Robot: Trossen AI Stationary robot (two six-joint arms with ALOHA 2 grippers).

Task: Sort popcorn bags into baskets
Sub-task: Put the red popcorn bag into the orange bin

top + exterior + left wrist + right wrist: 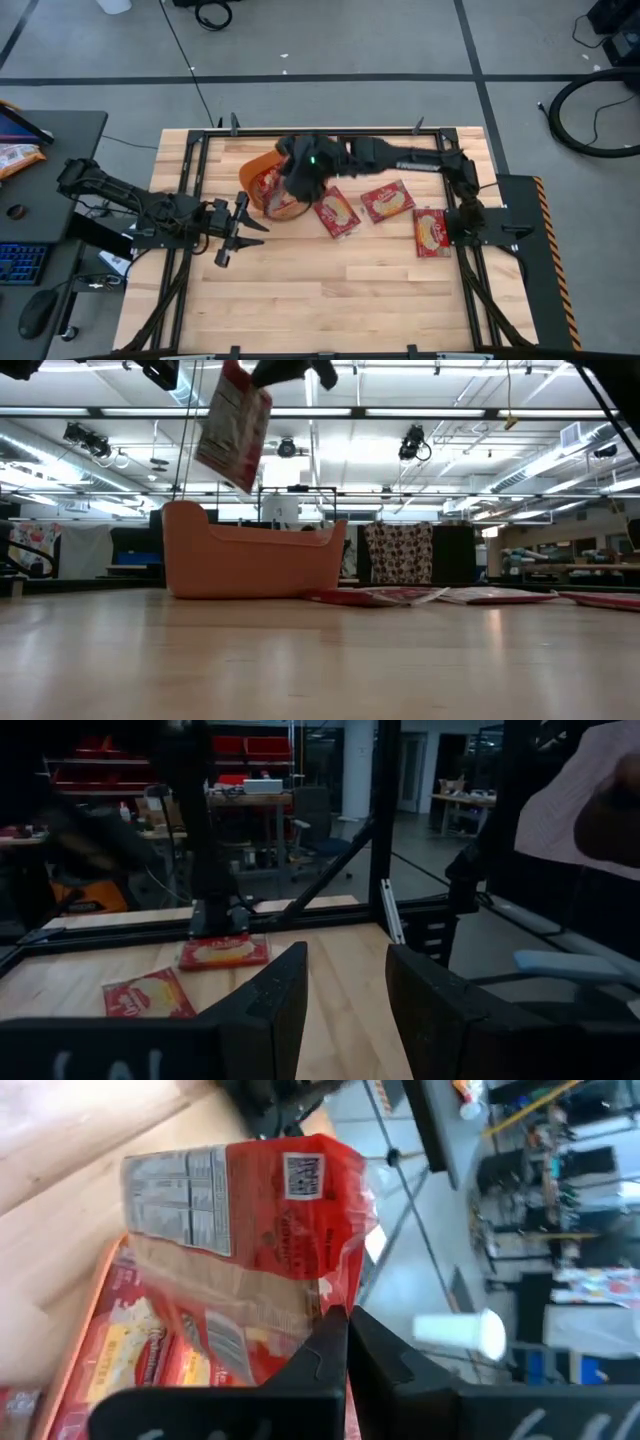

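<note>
My right gripper (pixel 300 178) is over the orange basket (pixel 258 172), shut on one red popcorn bag (pixel 235 425), which hangs high above the basket (pixel 250 560) in the low view. The right wrist view shows this bag's printed back (pixel 240 1210) and more red bags lying inside the basket (pixel 135 1350). Three more popcorn bags lie flat on the table to the basket's right (pixel 337 212), (pixel 387 200), (pixel 432 232). My left gripper (pixel 250 225) waits open near the basket's near-left side, touching nothing; its wrist view shows the open fingers (pixel 345 1000). My right gripper (pixel 345 1340) pinches the popcorn bag between its two fingers at one red edge (pixel 335 1285). The fingers come from above, pointing well aslant. The bag is lifted clear and hangs tilted below the fingers (pixel 240 390), over the basket's opening.
Black frame rails run along the table's left, right and far edges (pixel 330 131). Bare wood lies across the near half of the table (pixel 330 290). A dark desk with a keyboard and a mouse stands left of the table (pixel 30 260).
</note>
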